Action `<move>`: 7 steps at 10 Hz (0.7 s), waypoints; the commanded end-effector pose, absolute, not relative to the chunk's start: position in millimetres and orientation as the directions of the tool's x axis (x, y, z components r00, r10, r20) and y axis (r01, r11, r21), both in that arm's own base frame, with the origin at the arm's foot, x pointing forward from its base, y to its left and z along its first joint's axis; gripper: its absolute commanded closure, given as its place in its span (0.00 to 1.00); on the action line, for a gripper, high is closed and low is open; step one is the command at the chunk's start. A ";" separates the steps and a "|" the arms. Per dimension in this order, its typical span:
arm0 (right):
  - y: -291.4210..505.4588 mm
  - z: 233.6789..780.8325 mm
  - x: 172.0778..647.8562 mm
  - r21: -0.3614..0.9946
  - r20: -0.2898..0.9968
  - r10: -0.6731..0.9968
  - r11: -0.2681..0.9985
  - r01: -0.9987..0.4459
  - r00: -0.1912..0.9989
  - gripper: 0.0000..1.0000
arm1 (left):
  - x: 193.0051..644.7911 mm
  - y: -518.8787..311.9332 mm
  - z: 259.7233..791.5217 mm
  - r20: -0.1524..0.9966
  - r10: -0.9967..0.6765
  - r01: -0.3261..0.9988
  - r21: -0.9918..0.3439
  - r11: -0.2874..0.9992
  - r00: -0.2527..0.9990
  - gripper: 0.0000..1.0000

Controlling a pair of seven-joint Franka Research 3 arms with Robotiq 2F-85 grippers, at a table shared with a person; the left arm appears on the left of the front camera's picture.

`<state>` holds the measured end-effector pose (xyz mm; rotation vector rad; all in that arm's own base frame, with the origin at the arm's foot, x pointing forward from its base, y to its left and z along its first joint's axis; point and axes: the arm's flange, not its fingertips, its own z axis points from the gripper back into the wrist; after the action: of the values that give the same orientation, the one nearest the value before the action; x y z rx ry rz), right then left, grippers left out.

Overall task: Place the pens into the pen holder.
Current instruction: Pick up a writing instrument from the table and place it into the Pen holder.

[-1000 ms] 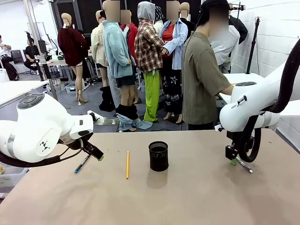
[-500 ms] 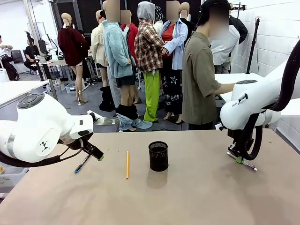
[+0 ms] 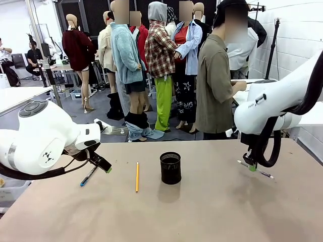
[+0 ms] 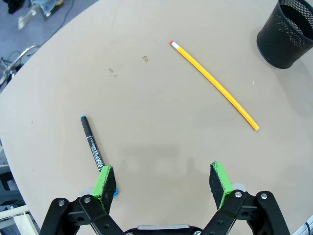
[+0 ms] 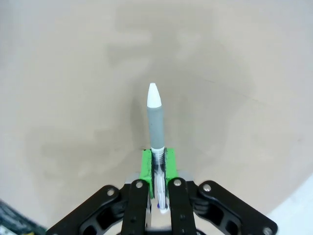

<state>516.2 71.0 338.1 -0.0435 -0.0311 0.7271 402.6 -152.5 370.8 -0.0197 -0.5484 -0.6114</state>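
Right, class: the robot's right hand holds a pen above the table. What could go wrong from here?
1. The right hand grips the pen almost level, so it could catch the rim of the pen holder or knock it over unless tipped upright first.
2. The open left hand is not centred on the blue pen, whose end lies at one side of it, so closing might push it away.

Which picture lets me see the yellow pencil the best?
The left wrist view. The yellow pencil lies there large and whole, from its eraser to the other end, near the pen holder. The front view shows it too, but as a thin far-off line left of the holder. The right wrist view looks at a whitish pen.
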 end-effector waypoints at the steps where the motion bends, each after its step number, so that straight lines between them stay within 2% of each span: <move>1: 69.2 371.8 485.6 0.006 0.143 0.769 0.629 -0.777 0.624 1.00 | 402.8 -150.9 371.2 0.496 -0.537 0.547 0.139 0.825 0.683 0.00; 3: 75.4 405.6 473.0 0.081 0.322 0.826 0.462 -0.883 0.462 1.00 | 402.8 -150.9 371.2 0.496 -0.537 0.547 0.139 0.825 0.683 0.00; 4: 83.0 418.6 471.8 0.121 0.458 0.824 0.314 -0.941 0.334 1.00 | 402.8 -150.9 371.2 0.496 -0.537 0.547 0.139 0.825 0.683 0.00; 6: 99.5 432.9 480.7 0.146 0.643 0.743 0.118 -0.982 0.185 1.00 | 402.8 -150.9 371.2 0.496 -0.537 0.547 0.139 0.825 0.683 0.00; 7: 104.7 435.7 484.3 0.142 0.690 0.708 0.073 -0.987 0.151 1.00 | 402.8 -150.9 371.2 0.496 -0.537 0.547 0.139 0.825 0.683 0.00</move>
<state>470.7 117.7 449.8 0.5463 -0.5566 1.3162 402.5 -152.8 370.9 -0.0195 -0.5486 -0.6121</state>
